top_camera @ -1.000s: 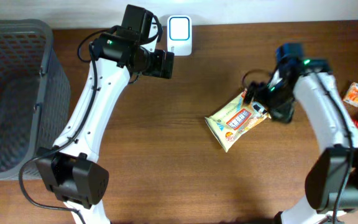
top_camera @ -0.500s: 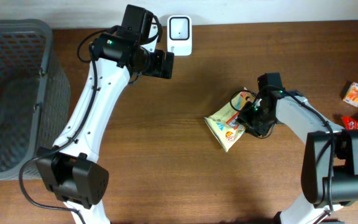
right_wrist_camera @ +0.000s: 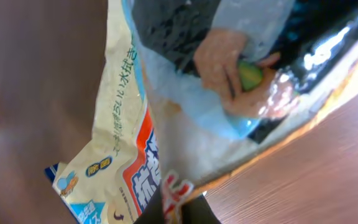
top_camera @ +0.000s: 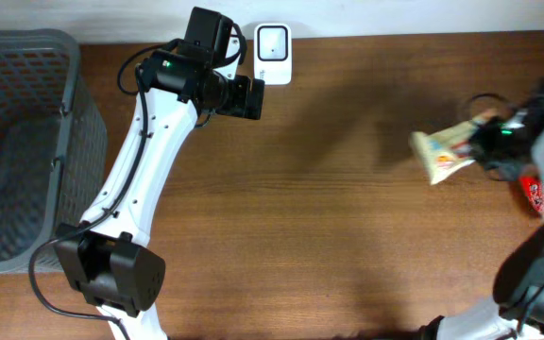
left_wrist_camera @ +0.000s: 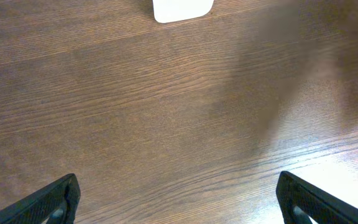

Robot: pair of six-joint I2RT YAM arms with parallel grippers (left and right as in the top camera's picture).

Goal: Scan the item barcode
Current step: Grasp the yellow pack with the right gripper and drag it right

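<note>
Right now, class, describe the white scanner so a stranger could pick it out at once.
Follow the far edge of the brown wooden table to just beyond the left gripper. There sits the barcode scanner, a small white rounded box with a square window on top. It is the only plain white item on the table; the cleaning-wipes packet at the right end is colourfully printed.

The table was matt brown wood with visible grain, the scanner at twelve o'clock smooth white plastic, the basket at nine o'clock grey plastic mesh, and the cleaning-wipes packet at three o'clock glossy, crinkled plastic film, printed cream and partly clear, catching the light.
</note>
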